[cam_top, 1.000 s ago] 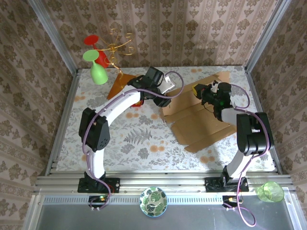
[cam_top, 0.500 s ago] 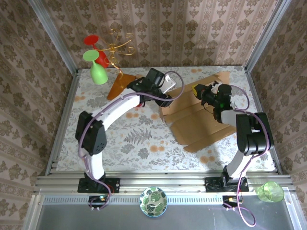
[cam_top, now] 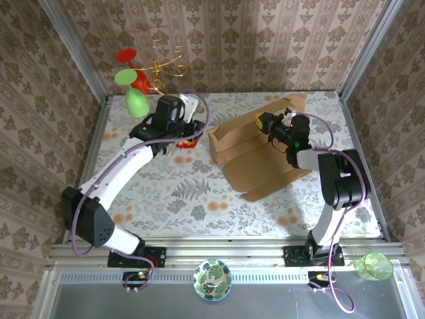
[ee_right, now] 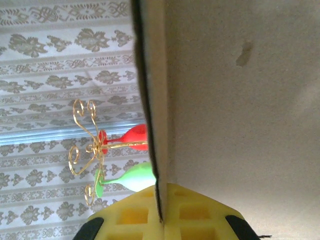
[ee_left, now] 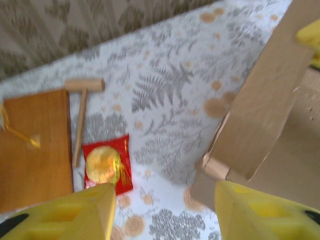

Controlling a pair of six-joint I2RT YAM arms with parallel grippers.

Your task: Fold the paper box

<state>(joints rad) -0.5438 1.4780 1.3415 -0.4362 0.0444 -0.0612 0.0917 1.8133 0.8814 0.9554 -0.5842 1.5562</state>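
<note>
The paper box (cam_top: 255,156) is a light-brown cardboard sheet lying on the right half of the table, its far flap lifted. My right gripper (cam_top: 261,123) is shut on the top edge of that flap. In the right wrist view the cardboard (ee_right: 240,100) is pinched edge-on in my right gripper (ee_right: 162,220). My left gripper (cam_top: 191,126) hangs open to the left of the sheet, apart from it. In the left wrist view the left gripper (ee_left: 165,215) is wide apart over bare cloth, with the box's corner (ee_left: 260,120) at the right.
A red snack packet (ee_left: 106,165), a small wooden mallet (ee_left: 82,115) and an orange-brown wooden board (ee_left: 30,150) lie under the left arm. A gold wire stand (cam_top: 166,63) holding a red glass (cam_top: 129,60) and a green glass (cam_top: 136,100) stands at the back left.
My left gripper has swung left, away from the box's left edge. The right gripper has pulled the cardboard leftward and raised its far flap.
</note>
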